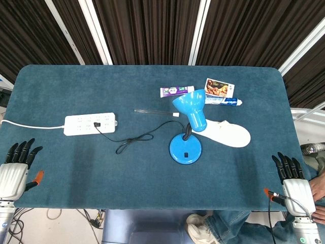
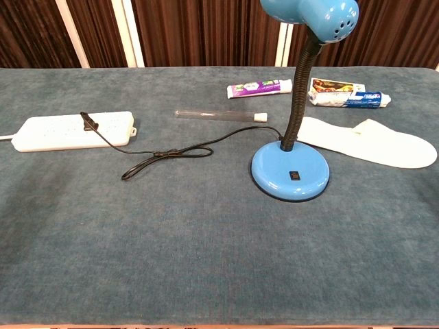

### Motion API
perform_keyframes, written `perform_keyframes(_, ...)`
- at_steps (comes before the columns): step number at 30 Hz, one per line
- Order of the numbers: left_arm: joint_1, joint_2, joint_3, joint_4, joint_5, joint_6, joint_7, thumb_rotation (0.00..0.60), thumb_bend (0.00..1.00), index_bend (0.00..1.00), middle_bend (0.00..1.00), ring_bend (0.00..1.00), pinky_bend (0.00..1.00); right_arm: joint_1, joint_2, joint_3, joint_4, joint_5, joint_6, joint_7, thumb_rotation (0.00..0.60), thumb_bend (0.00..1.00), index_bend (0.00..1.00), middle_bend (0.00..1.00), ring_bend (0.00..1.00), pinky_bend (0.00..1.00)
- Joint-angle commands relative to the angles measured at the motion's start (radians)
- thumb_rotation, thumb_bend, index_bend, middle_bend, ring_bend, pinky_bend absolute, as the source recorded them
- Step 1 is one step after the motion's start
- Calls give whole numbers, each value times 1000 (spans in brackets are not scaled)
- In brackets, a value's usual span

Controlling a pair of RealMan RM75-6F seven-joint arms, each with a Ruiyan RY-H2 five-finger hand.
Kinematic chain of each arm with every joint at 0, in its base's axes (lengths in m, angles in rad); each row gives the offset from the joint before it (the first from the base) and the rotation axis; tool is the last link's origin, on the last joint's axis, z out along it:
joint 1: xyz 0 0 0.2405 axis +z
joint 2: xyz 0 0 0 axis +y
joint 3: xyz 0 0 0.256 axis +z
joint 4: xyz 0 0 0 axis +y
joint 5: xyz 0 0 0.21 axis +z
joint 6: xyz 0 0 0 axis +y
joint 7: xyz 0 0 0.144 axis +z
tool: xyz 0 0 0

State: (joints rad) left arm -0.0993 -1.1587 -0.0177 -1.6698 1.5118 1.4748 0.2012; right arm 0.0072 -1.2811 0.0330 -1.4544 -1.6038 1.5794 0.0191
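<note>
1. Room: a dark ribbed wall with slanted white strips stands behind the table [image 1: 61, 168]. A seated person's jeans and shoe show below its near edge.
2. Surface: teal carpet-like cloth covers the whole top, corners rounded.
3. Blue desk lamp [image 1: 186, 149] stands right of centre, round base flat, black gooseneck upright, shade tipped toward the far side. Its black cord [image 1: 133, 142] loops left into the white power strip [image 1: 91, 123].
4. White insole [image 2: 374, 142] lies just right of the lamp base.
5. Left hand [image 1: 15, 168] hovers at the near left edge, fingers apart, holding nothing; right hand [image 1: 293, 180] hovers likewise at the near right edge.
6. Far side: purple tube [image 1: 176, 91], blue-and-white toothpaste tube [image 2: 350, 100], picture card [image 1: 219, 88].
7. Clear thin tube [image 2: 219, 114] lies behind the cord.
</note>
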Motion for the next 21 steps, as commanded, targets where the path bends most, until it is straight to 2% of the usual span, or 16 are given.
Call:
perform_keyframes(1,0,-1,0,0,0,-1,1,600,340,163,0,0,0,0,1,-1,-4,1,0,-2,600,219,0,15,42,0)
perform_keyframes(21,1,2,-7,-2,-8,3,-3,600,341,163,0,0,0,-3,25,-17,-51,3,-14,-17,600,219,0,15,55,0)
